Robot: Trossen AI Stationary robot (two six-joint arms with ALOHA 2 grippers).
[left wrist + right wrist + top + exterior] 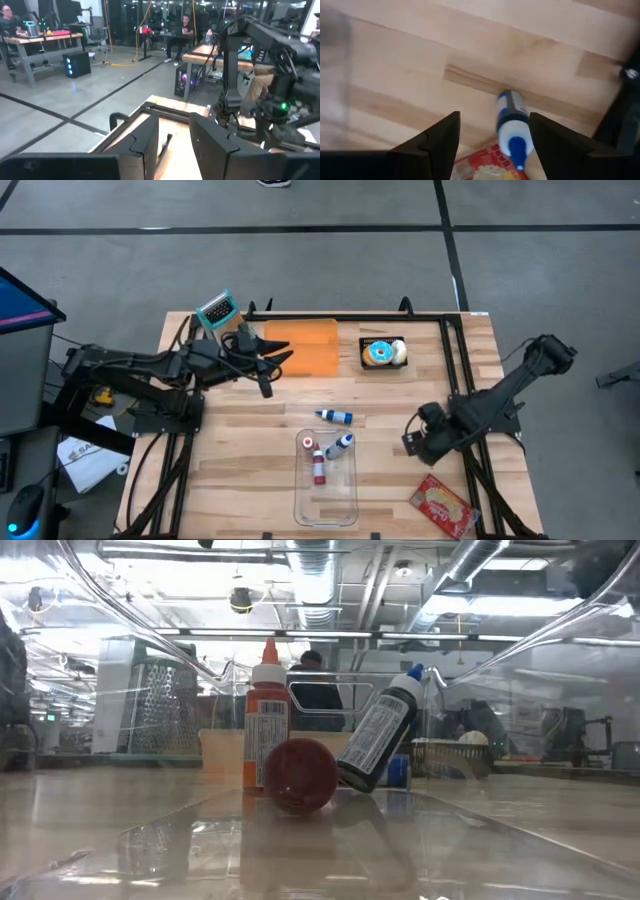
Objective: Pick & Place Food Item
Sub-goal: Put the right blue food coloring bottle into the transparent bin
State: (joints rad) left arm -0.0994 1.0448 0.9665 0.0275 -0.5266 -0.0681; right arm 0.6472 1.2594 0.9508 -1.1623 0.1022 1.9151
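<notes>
— On the desk [230, 460], where is the food item seen?

— A small bottle [511, 122], white with a blue cap, is seen in the right wrist view between the fingers of the right end effector [418, 444]. Those fingers are spread wide and neither is touched by the bottle. The bottle rests on the wood. Its capped end is seen over the edge of a red packet [445, 505], which lies at the desk's near right corner.

— Can anything be read on the packet?

— Print is seen on it, but no word can be made out.

— And the other bottles?

— A clear container [346, 506] is set at the middle of the near edge. An upright red-capped bottle [266, 715], a second red-capped bottle [300, 775] lying with its base towards the low camera, and a leaning blue-capped bottle [382, 738] are held in it. Labels with fine writing are carried by the upright and the leaning bottles; none of it can be read. One more blue-capped bottle [335, 416] is laid on the wood just beyond the container.

— How is the left end effector [173, 120] held?

— It is held level above the far left of the desk, beside an orange board [305, 340]. Its fingers are set with a narrow gap, and nothing is seen gripped between them.
</notes>
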